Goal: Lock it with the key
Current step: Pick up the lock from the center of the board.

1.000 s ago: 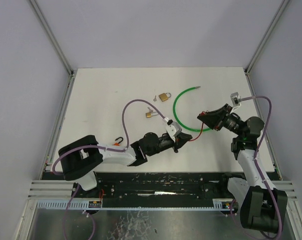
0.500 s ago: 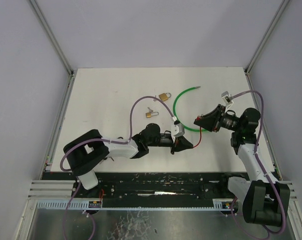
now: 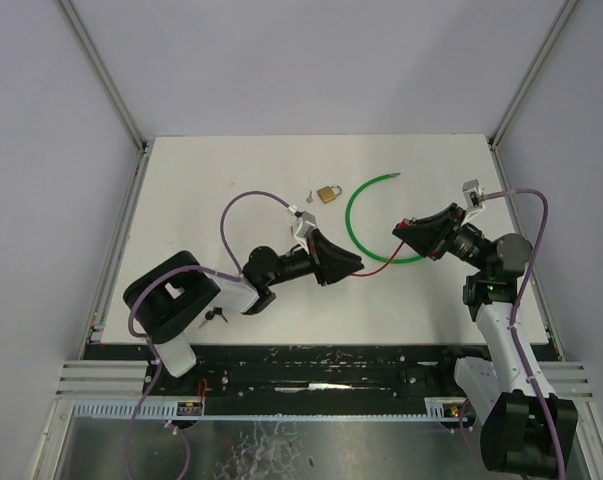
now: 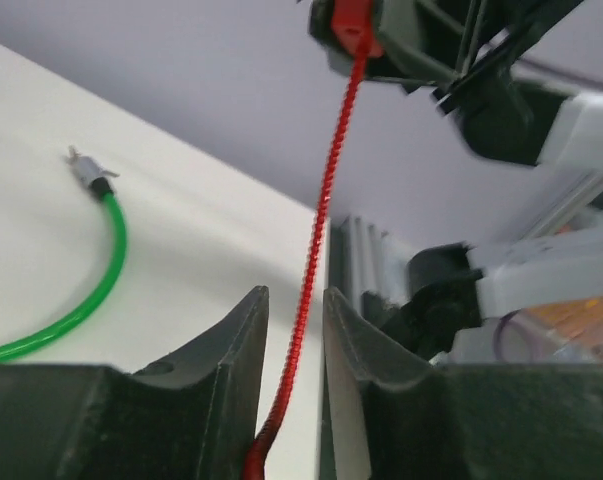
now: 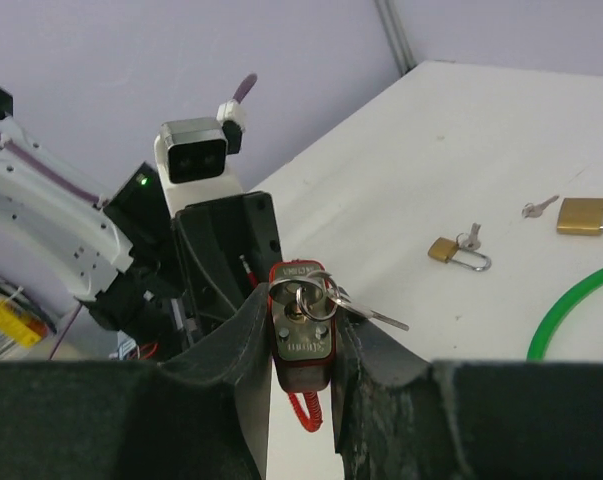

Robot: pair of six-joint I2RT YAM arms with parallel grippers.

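**Item:** red rectangular padlock (image 5: 301,335), upright, clamped on both sides between the fingers of the right gripper (image 3: 405,232). It is held in the air over the right half of the white table (image 3: 201,200).

**Fitted:** silver keys on a ring (image 5: 316,290) at the upper face of the lock, one key jutting sideways. Whether a key sits in the keyhole cannot be told.

**Attached:** thin red cable (image 4: 326,200), running from the lock down and across to the left gripper (image 4: 296,300).

**Left gripper:** fingers parted a little. The cable passes through the gap with space on either side, so nothing is clamped. Its fingertips point toward the right gripper. It is well apart from the lock, linked only by the cable.

**Also on the table:**
- A green plastic-coated cable loop (image 3: 349,215) lies flat, curving between the two grippers and beyond them.
- A large brass padlock (image 3: 328,192) lies past the loop's left side, with a small silver key (image 3: 308,197) just beside it.
- A small brass padlock (image 5: 446,250) with its own key appears in the right wrist view.
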